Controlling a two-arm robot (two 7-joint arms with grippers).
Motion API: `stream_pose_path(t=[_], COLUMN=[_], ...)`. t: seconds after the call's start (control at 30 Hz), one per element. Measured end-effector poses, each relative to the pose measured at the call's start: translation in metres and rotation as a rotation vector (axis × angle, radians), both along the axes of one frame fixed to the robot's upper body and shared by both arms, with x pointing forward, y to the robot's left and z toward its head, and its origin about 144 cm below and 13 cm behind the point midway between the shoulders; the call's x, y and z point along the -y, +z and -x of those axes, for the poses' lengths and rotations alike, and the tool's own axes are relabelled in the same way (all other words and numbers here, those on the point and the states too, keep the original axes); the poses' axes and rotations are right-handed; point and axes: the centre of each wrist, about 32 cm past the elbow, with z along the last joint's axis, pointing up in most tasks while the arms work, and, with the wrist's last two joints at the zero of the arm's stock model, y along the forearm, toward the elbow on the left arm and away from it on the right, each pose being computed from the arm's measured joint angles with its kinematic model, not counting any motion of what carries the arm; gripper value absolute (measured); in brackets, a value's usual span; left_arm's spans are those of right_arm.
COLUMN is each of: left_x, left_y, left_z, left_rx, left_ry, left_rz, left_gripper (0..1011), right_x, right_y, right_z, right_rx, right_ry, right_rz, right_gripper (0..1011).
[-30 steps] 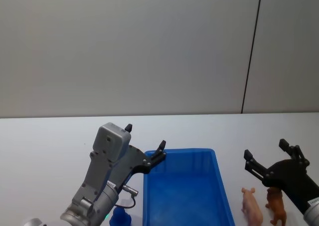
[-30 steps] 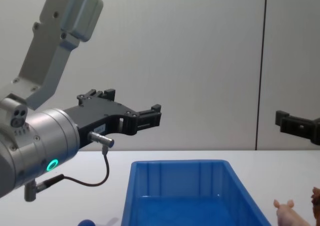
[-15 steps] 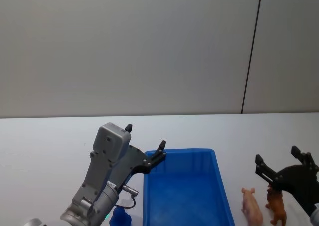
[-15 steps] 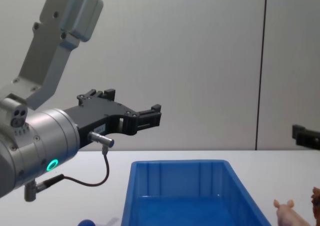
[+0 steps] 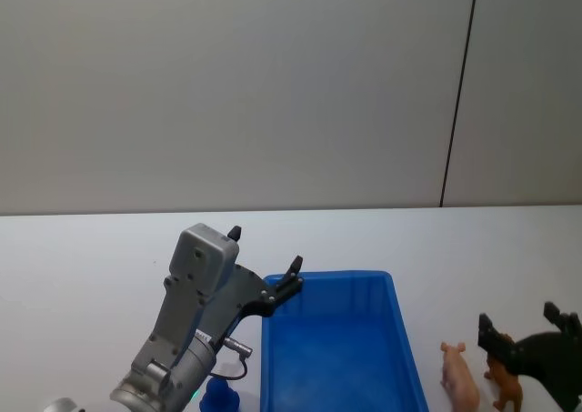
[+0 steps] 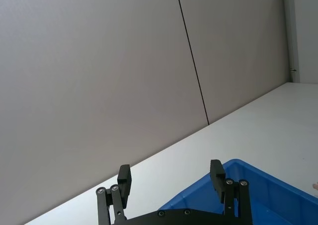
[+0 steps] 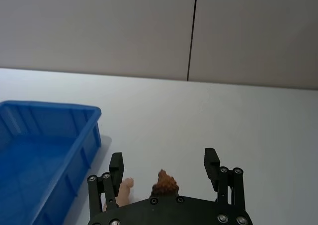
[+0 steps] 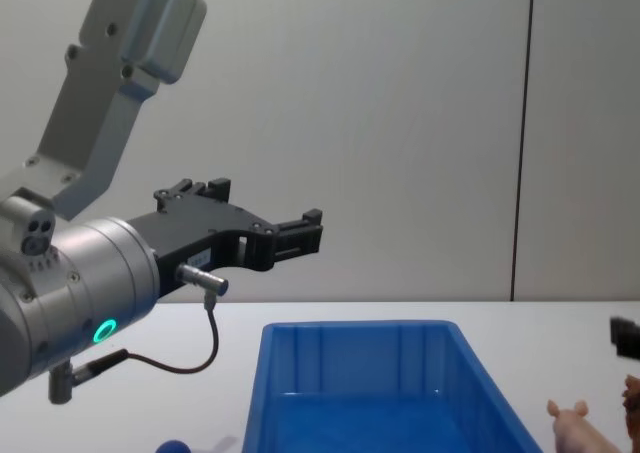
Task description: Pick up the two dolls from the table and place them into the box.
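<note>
The pale pink doll (image 5: 459,377) lies on the white table (image 5: 82,257) just right of the blue box (image 5: 327,276). The brown doll (image 5: 506,376) stands right beside it. My right gripper (image 5: 518,319) hovers open above the brown doll, which shows between its spread fingers in the right wrist view, brown doll (image 7: 165,183) and pink doll (image 7: 123,189) both below the gripper (image 7: 163,158). My left gripper (image 5: 265,250) is held open and empty in the air at the box's far left corner; it is also in the chest view (image 8: 265,205). Nothing lies inside the box (image 8: 355,326).
A small dark blue object (image 5: 219,397) sits on the table left of the box, under my left arm. A grey wall with a dark vertical seam (image 5: 459,94) stands behind the table. Open tabletop stretches beyond the box and to the right of the dolls.
My right gripper has dropped lower and drawn back toward me, now sitting over the brown doll. The left arm, the box and both dolls have stayed put.
</note>
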Motion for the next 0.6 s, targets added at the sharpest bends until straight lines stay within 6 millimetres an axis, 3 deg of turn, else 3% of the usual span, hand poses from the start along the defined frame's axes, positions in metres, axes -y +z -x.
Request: stream_pose_path(t=[0.6], left_x=[0.0], left_y=[0.0], left_z=[0.0], left_rx=[0.0], left_ry=[0.0], left_rz=[0.0], left_gripper=[1001], right_x=[-0.001], right_y=[-0.021], right_z=[0.005], right_rx=[-0.138], right_ry=[-0.036], right_rz=[0.011], right_gripper=[1001])
